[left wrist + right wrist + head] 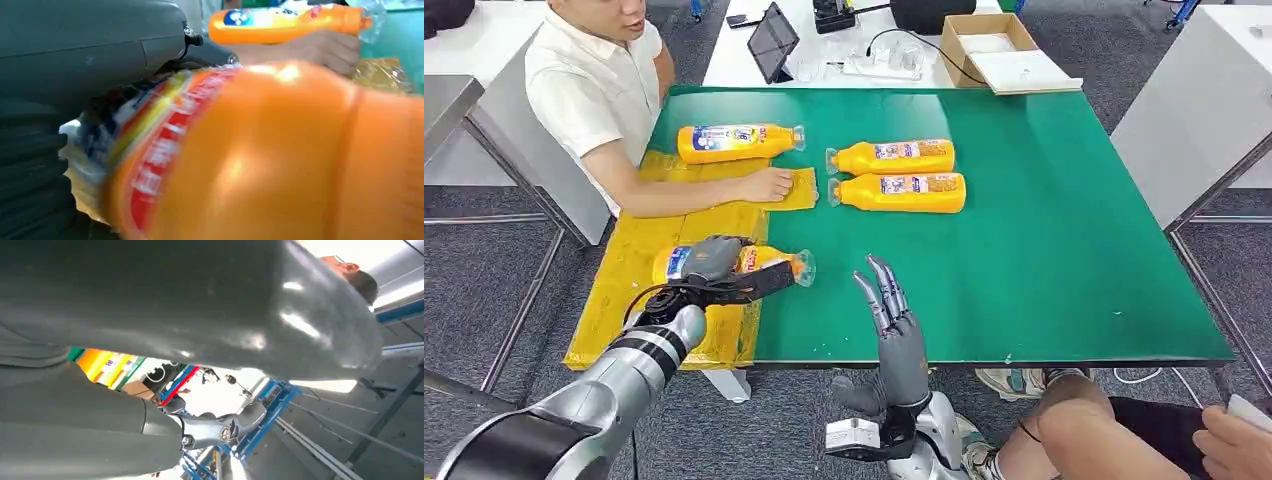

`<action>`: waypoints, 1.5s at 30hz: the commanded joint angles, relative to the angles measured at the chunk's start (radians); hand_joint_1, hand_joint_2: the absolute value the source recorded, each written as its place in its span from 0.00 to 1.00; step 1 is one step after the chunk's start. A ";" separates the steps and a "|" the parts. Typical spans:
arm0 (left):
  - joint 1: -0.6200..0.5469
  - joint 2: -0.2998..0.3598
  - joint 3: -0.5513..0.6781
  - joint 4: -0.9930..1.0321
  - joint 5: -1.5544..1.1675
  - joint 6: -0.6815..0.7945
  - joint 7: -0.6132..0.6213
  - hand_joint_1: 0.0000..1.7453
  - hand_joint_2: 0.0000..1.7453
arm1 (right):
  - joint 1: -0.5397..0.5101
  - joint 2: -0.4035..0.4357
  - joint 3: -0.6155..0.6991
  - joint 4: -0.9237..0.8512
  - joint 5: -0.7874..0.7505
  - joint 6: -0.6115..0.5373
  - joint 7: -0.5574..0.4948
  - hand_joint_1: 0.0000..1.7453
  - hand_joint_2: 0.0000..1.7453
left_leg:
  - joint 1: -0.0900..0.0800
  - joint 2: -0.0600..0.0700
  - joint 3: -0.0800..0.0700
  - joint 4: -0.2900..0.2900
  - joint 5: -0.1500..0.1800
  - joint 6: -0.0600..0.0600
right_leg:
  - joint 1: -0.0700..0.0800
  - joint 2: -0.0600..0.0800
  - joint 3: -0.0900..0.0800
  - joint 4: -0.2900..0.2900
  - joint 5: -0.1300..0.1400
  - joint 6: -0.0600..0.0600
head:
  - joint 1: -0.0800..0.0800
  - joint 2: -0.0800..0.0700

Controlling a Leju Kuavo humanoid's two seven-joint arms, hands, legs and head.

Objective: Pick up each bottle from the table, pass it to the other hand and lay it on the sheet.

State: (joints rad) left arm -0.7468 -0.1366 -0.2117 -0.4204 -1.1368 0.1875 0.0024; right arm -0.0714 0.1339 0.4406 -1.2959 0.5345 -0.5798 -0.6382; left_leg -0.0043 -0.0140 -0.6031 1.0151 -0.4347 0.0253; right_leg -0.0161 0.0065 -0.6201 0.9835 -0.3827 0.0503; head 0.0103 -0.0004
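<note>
The left hand (714, 262) grips an orange plastic bottle (769, 262), lying on the crinkled yellow sheet (629, 262). The right hand (894, 320) stands just beside it over the green table (1044, 250), fingers spread and holding nothing.

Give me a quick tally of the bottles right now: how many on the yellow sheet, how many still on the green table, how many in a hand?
On the yellow sheet, lying free: 1 bottle, at the far end.
On the green table: 2 bottles, side by side.
In the left hand: 1 bottle, held low over the sheet.
In the right hand: 0.
Total: 4 orange bottles.
</note>
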 commanded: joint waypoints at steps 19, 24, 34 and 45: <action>0.240 -0.065 0.107 -0.388 0.741 -0.048 -0.500 0.00 1.00 | -0.034 -0.017 -0.022 0.172 -0.037 -0.041 -0.060 0.00 0.00 | 0.000 0.000 0.001 -0.001 -0.001 -0.001 | 0.001 0.001 0.002 -0.002 -0.001 -0.001 | 0.000 0.000; 0.338 -0.062 0.075 -0.646 0.926 0.057 -0.509 0.00 1.00 | -0.023 -0.012 -0.001 0.159 -0.027 -0.049 -0.045 0.00 0.00 | 0.001 0.001 0.000 0.000 -0.002 -0.001 | 0.001 0.001 0.001 -0.001 -0.002 -0.001 | 0.000 0.000; 0.428 -0.080 0.085 -0.868 1.122 0.129 -0.604 0.00 1.00 | -0.025 -0.009 0.011 0.169 -0.034 -0.054 -0.040 0.00 0.00 | 0.001 0.000 -0.001 0.000 -0.002 -0.002 | 0.001 0.000 0.000 -0.001 -0.002 -0.002 | 0.000 0.000; 0.635 -0.083 0.055 -1.136 1.315 0.113 -0.617 0.00 1.00 | 0.009 -0.135 -0.156 0.028 0.112 -0.091 0.049 0.00 1.00 | 0.000 -0.001 -0.002 0.000 -0.002 -0.001 | 0.000 -0.001 -0.002 -0.001 -0.003 -0.001 | 0.000 0.000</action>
State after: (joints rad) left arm -0.2018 -0.2258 -0.1492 -1.4176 0.1495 0.3140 -0.6088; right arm -0.0561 0.0770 0.3990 -1.2211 0.5497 -0.6180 -0.6416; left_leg -0.0047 -0.0159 -0.6091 1.0152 -0.4350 0.0254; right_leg -0.0163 0.0064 -0.6252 0.9827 -0.3837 0.0504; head 0.0107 -0.0004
